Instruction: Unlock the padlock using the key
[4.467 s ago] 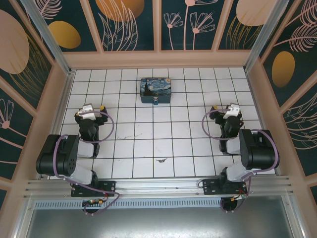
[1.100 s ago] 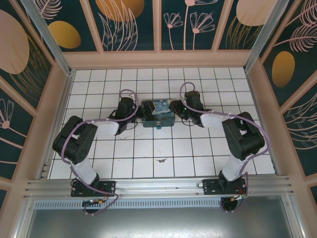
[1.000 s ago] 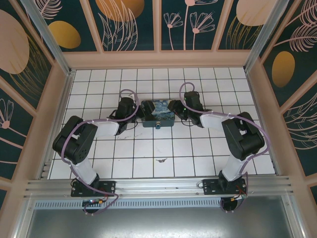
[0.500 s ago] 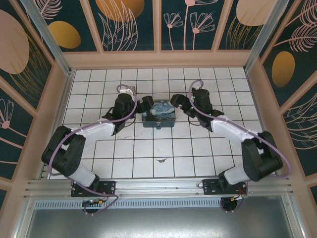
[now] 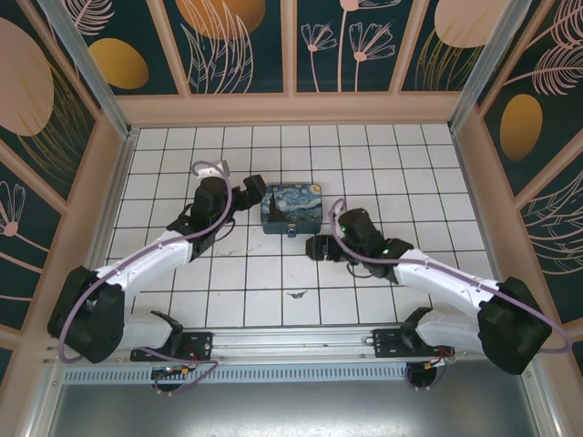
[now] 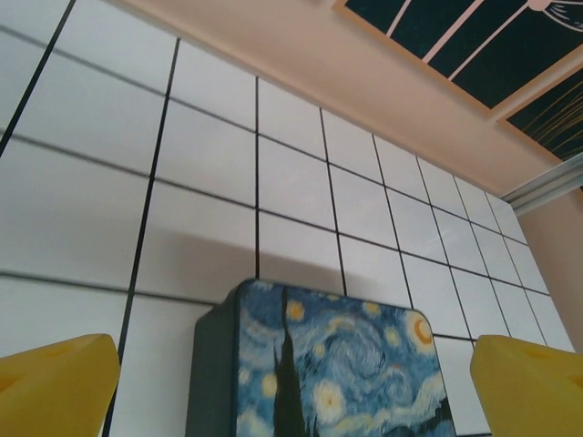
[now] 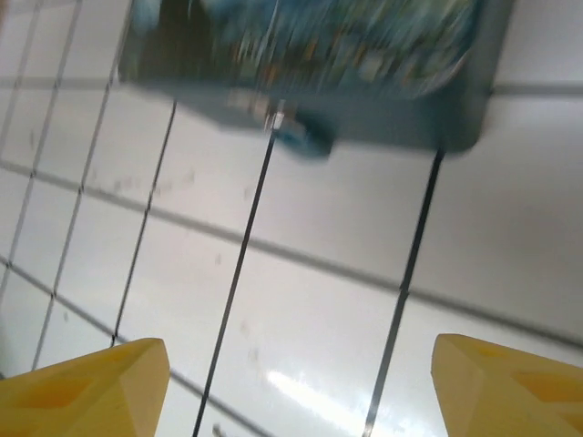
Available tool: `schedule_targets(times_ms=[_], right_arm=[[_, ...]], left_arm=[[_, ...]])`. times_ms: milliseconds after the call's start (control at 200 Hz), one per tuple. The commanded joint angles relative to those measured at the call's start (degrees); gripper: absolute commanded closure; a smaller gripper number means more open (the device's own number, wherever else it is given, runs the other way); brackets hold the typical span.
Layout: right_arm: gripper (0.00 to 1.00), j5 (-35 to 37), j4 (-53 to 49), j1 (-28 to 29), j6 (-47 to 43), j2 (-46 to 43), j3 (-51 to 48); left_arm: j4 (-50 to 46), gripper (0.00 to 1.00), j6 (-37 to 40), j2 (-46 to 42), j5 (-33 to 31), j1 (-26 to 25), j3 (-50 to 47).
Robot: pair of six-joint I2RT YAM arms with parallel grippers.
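Note:
The padlock is a tiny blue body hanging at the front of the blue-and-yellow painted box; in the right wrist view the padlock is a blurred blue blob under the box. The key lies on the tiles nearer the arms, dark and thin. My left gripper stands open just left of the box, its yellow fingertips wide apart and pointing towards the box. My right gripper is open, low over bare tiles in front of the padlock, nothing between its fingertips.
White tiled floor with black grid lines, walled by a peach wooden frame at the back and both sides. An aluminium rail runs along the near edge by the arm bases.
Both grippers have let go of the box's sides. The left one drew back to the box's left; the right arm swung round in front of it, towards the key. Earlier, the box was dragged nearer.

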Motion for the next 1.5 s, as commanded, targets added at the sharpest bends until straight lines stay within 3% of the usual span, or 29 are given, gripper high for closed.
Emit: schedule_targets(times_ms=[0, 185, 410, 811, 1496], right_arm=[[0.26, 5.07, -3.58, 6.27, -4.21, 1.8, 0.68], [0.31, 10.39, -7.66, 15.64, -9.72, 10.82, 6.05], [0.36, 15.19, -11.95, 20.69, -16.06, 19.6, 11.77], [0.43, 10.63, -13.01, 21.91, -20.68, 20.82, 12.58], [0.48, 10.94, -12.95, 23.35, -22.74, 25.18, 12.41]], left_arm=[[-0.77, 0.01, -6.32, -3.45, 1.7, -0.11, -4.51], [-1.08, 0.01, -11.7, -6.09, 3.8, -0.12, -7.57], [-6.25, 0.01, -10.12, -7.29, 2.7, -0.01, -5.43], [-7.49, 0.01, -8.97, -8.54, 3.41, 0.67, -5.37], [-6.62, 0.01, -9.22, -7.97, 4.47, 1.17, -5.4]])
